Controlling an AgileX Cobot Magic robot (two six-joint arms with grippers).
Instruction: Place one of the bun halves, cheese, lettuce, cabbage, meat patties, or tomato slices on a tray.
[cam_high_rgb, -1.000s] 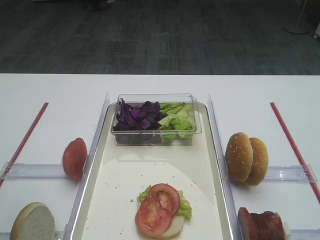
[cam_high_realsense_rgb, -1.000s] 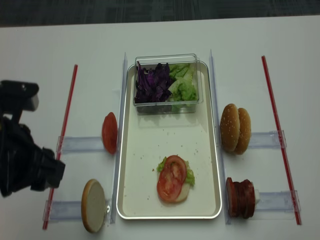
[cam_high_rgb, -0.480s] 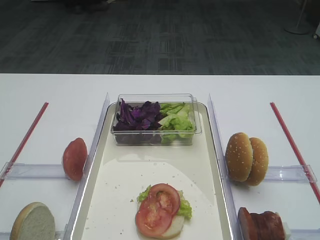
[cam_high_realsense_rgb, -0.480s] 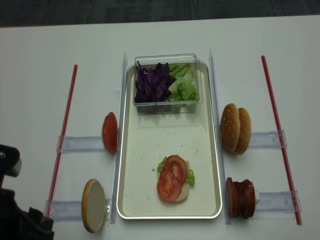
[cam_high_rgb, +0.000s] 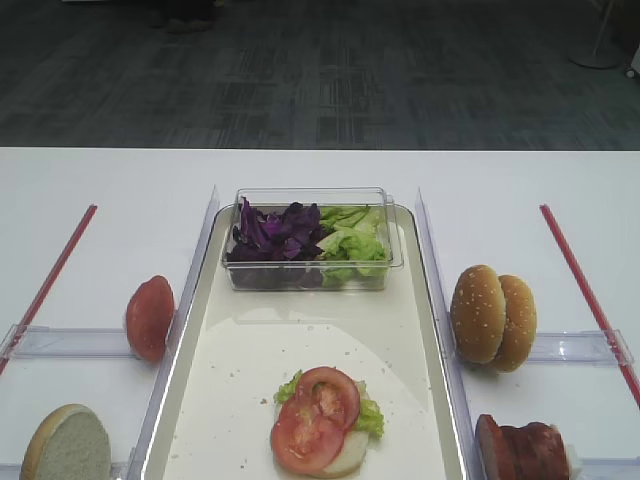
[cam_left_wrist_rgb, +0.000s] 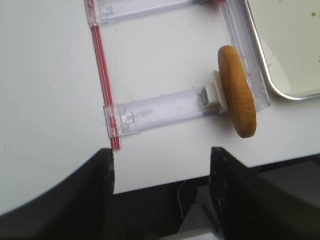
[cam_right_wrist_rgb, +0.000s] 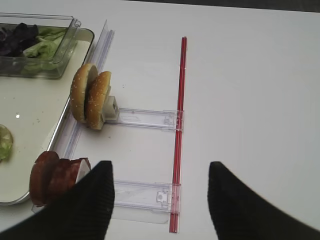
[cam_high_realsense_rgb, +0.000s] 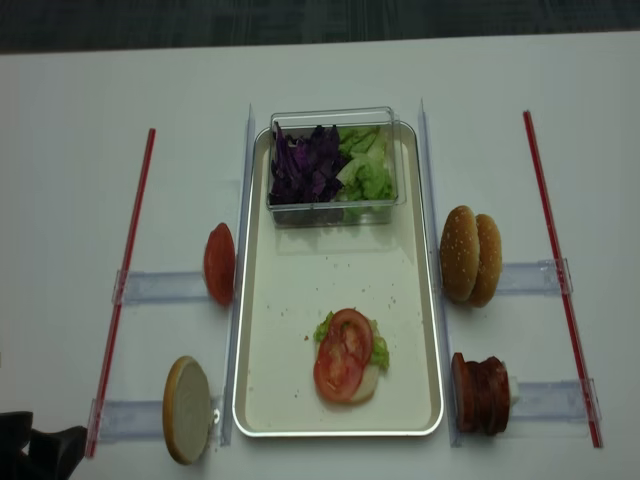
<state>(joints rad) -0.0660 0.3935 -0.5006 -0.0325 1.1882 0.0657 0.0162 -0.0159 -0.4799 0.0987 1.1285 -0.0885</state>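
The cream tray (cam_high_realsense_rgb: 300, 290) holds a pale bun half topped with lettuce and two tomato slices (cam_high_realsense_rgb: 343, 357). Another tomato slice (cam_high_realsense_rgb: 219, 264) stands upright left of the tray, and a bun half (cam_high_realsense_rgb: 187, 410) stands below it. Sesame bun halves (cam_high_realsense_rgb: 474, 256) and meat patties (cam_high_realsense_rgb: 480, 394) stand to the right. Cabbage (cam_high_realsense_rgb: 305, 165) and lettuce (cam_high_realsense_rgb: 368, 170) fill a clear box. No cheese is in view. My left gripper (cam_left_wrist_rgb: 160, 170) hangs open and empty over the table's front edge, left of the bun half (cam_left_wrist_rgb: 237, 92). My right gripper (cam_right_wrist_rgb: 160, 180) is open and empty, right of the patties (cam_right_wrist_rgb: 52, 175).
Red strips (cam_high_realsense_rgb: 125, 270) (cam_high_realsense_rgb: 555, 260) run down both sides of the table. Clear holder rails (cam_high_realsense_rgb: 160, 288) (cam_high_realsense_rgb: 545, 400) stick out from the tray's side guides. The clear box (cam_high_rgb: 312, 240) takes up the tray's far end. The table's front edge (cam_left_wrist_rgb: 200, 175) lies under my left gripper.
My left arm has drawn back toward the lower left corner of the overhead view; only a small dark part of it still shows. The food has not moved.
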